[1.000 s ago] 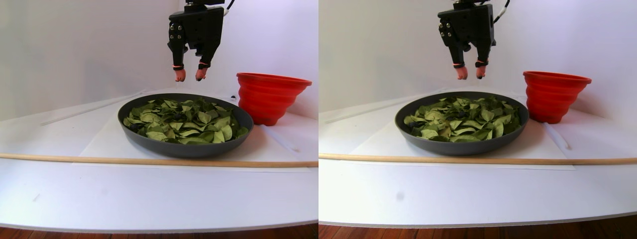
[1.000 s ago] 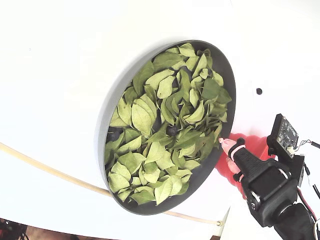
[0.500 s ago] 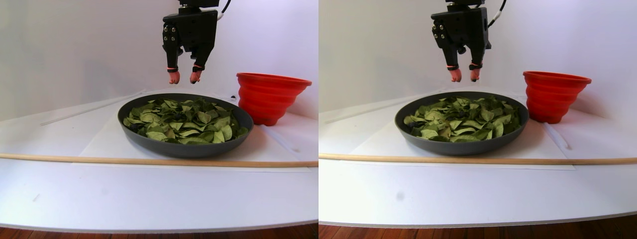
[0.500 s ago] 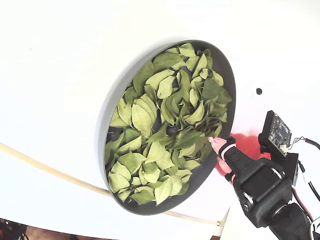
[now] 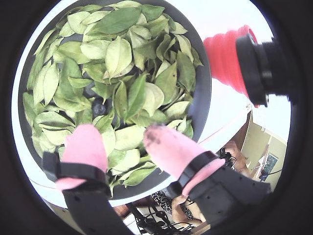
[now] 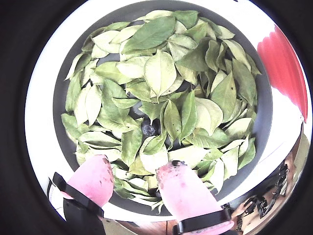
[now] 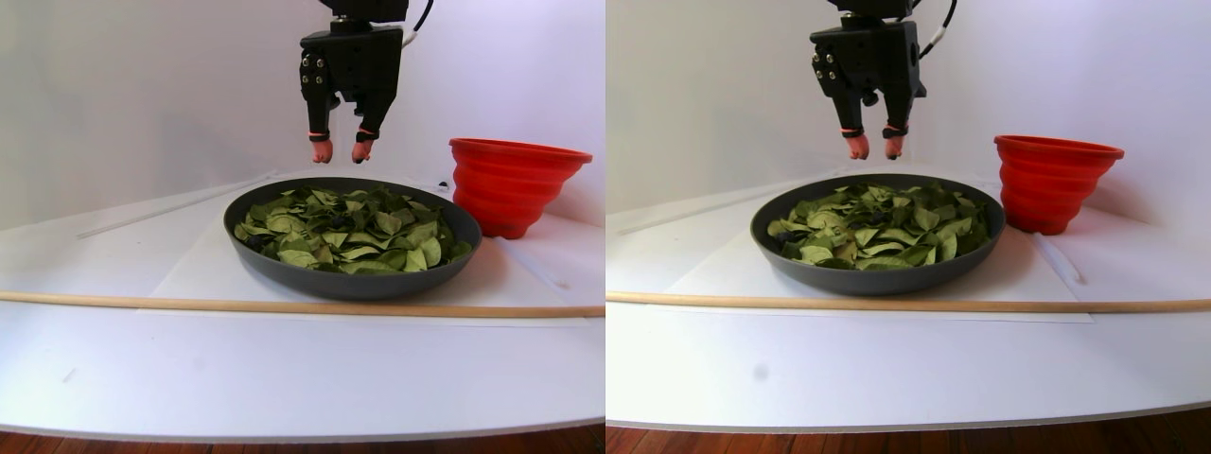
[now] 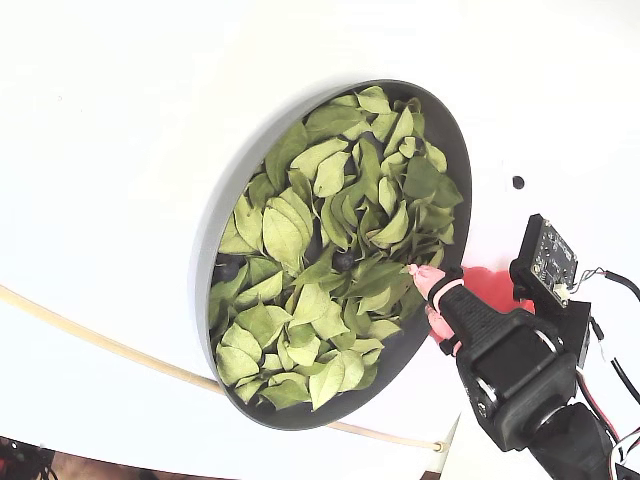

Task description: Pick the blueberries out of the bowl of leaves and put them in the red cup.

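Our pincer [image 7: 337, 150] hangs above the bowl [image 7: 284, 272], fingers parted and empty. A blueberry [image 6: 148, 129] sits near the bowl's middle among the leaves [image 6: 159, 73]; the red cup [image 7: 511, 184] stands beside the bowl. We should descend straddling that berry, avoiding leaves.

Bowl [image 7: 350, 284]: dark grey inside, lighter grey outer wall in the fixed view. Leaves [image 6: 161, 73] light green, a few darker green; blueberries [image 6: 148, 129] blue-black among them. Red cup [image 7: 511, 184] plain red, ribbed; gripper [image 7: 342, 152] black with pink fingertips [image 5: 85, 144]; tabletop [image 7: 284, 369] white, crossed by a pale wooden rod [image 7: 236, 305].
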Robot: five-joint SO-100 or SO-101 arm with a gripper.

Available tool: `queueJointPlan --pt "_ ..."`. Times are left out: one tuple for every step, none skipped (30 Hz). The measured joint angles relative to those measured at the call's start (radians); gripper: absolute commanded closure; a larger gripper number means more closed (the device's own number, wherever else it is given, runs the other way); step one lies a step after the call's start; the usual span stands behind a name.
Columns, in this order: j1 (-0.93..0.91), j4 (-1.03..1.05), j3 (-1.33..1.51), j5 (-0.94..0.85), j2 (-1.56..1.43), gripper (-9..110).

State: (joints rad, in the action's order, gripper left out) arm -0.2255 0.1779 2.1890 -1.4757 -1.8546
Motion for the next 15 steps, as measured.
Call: queueJointPlan --pt "0.000 -0.005 0.000 -0.009 0.005 84" --pt "0.000 -0.009 0.000 -0.003 0.011 84" --pt "0.000 -0.012 0.000 0.000 0.015 84" --pt "0.000 -0.017 0.000 0.006 0.021 84" --pt "0.000 -0.026 0.003 0.009 0.031 84" --pt "0.000 -0.034 0.008 0.006 0.037 84" --pt "0.000 -0.038 0.011 0.005 0.046 84" --pt "0.003 -0.044 0.011 0.005 0.054 84" --pt "0.006 -0.051 0.009 0.006 0.060 84" --pt "0.008 -0.057 0.009 0.006 0.064 84" --pt "0.008 -0.061 0.009 0.006 0.069 84" --pt "0.008 -0.066 0.009 0.006 0.074 84" --pt "0.008 -0.071 0.009 0.008 0.078 84" --pt "0.008 -0.074 0.009 0.008 0.084 84" --pt "0.008 -0.078 0.009 0.006 0.089 84"
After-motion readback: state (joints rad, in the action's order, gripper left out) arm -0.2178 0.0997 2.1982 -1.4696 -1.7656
